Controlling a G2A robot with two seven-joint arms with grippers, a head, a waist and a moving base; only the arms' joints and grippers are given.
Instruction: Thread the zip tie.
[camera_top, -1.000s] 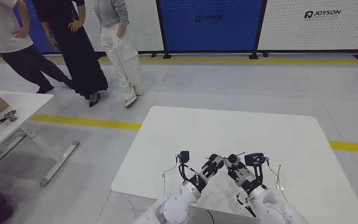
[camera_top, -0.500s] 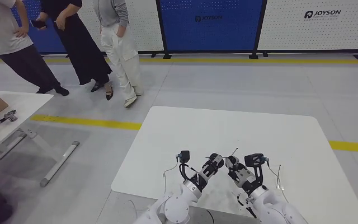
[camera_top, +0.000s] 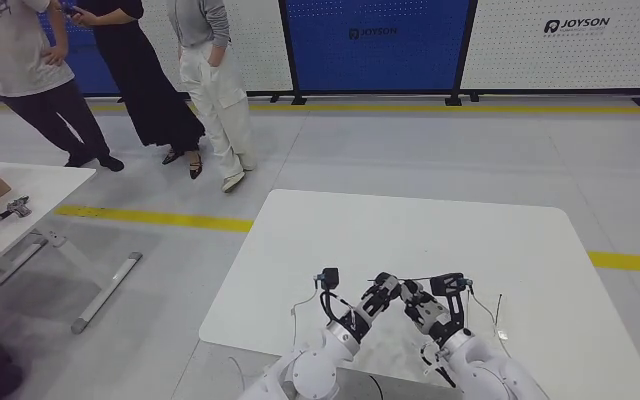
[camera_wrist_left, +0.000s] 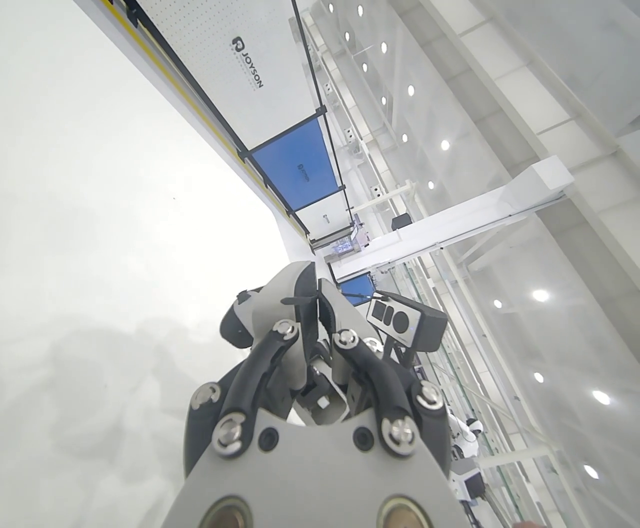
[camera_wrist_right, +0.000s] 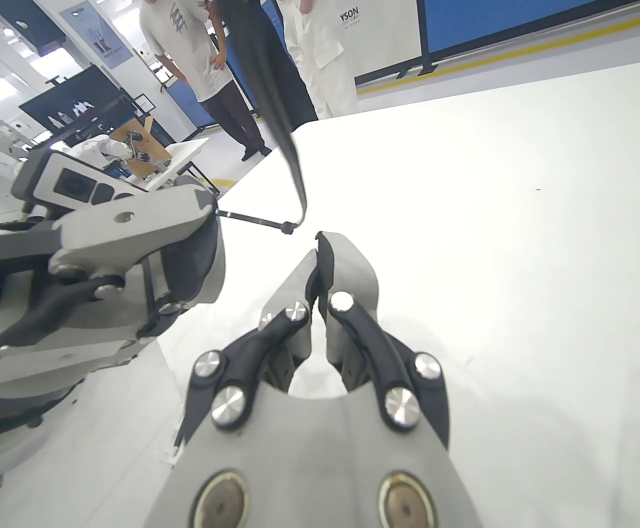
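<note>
The left gripper (camera_wrist_left: 316, 292) is clenched on the thin black plastic zip tie (camera_wrist_right: 252, 220) — its straight length pointing sideways at the right gripper (camera_wrist_right: 320, 245) (fingers pressed together, just beside the head) — then bending upward above the white table (camera_wrist_right: 475, 200).

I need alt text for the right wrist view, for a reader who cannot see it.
The left gripper grips a black zip tie, whose head sits close to the shut right gripper without touching it, above a white table.
</note>
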